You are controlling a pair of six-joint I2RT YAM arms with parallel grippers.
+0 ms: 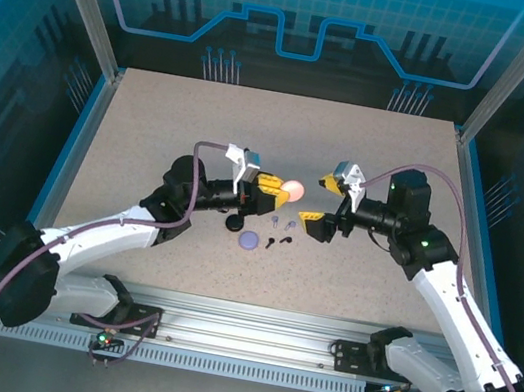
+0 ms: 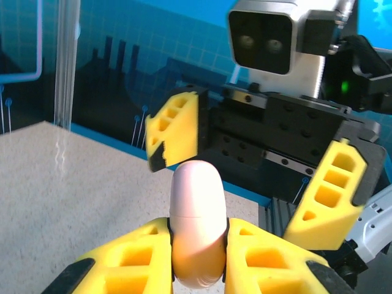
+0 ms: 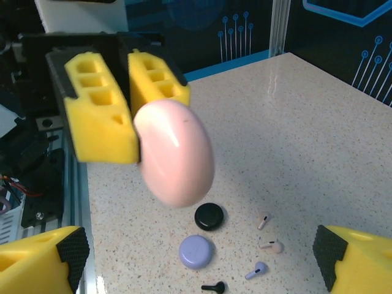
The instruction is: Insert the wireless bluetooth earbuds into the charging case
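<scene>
- Left end effector clenched on the pale pink charging case, held clear of the counter — apparently offered to the right end effector, which is spread wide and empty.
- The case is glossy and egg-rounded, its seam shut.
- The tiny, short-stemmed earbuds lie loose on the counter below, beside the lavender case and black case.

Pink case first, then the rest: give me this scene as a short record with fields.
pink case: closed, held above the table
left gripper: shut on pink case
right gripper: open, facing the pink case
black case: closed, on table
lavender case: closed, beside black case
earbuds: six visible, loose on table
</scene>
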